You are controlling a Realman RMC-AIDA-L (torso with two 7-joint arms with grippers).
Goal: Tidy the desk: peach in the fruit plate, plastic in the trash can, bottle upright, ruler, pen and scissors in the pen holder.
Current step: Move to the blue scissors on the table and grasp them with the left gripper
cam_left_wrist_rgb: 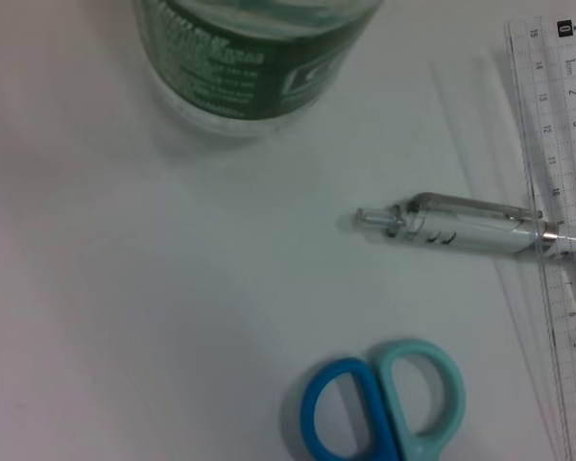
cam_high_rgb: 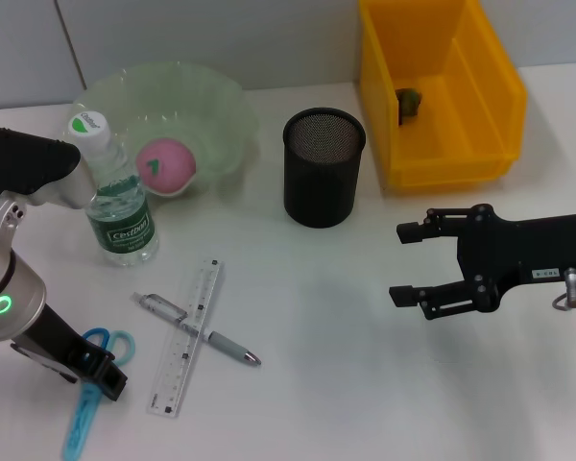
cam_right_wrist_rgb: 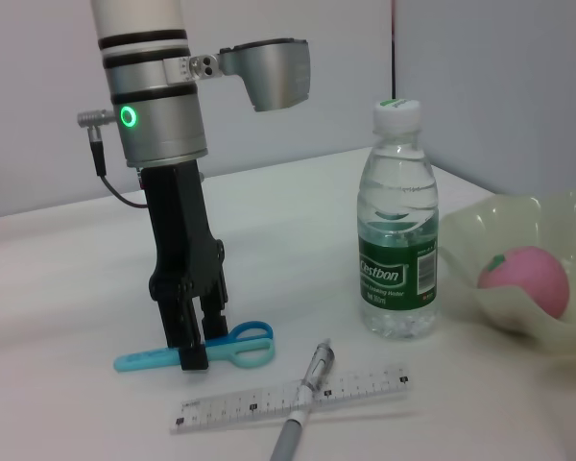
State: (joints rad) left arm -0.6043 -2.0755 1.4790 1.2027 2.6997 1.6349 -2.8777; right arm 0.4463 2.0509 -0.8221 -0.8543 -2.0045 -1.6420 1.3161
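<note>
The blue scissors (cam_high_rgb: 81,415) lie flat near the table's front left. My left gripper (cam_high_rgb: 106,376) stands on them, its fingers part open around their middle (cam_right_wrist_rgb: 194,351). The scissor handles (cam_left_wrist_rgb: 384,403) show in the left wrist view. A clear ruler (cam_high_rgb: 185,338) lies to the right with a grey pen (cam_high_rgb: 200,332) across it. The green-labelled bottle (cam_high_rgb: 120,206) stands upright. A pink peach (cam_high_rgb: 163,163) sits in the pale green fruit plate (cam_high_rgb: 221,106). The black mesh pen holder (cam_high_rgb: 324,168) stands mid-table. My right gripper (cam_high_rgb: 403,264) hovers open and holds nothing.
A yellow bin (cam_high_rgb: 442,158) stands at the back right with a small green scrap (cam_high_rgb: 410,101) inside. Bare white table lies between the pen holder, the ruler and the right gripper.
</note>
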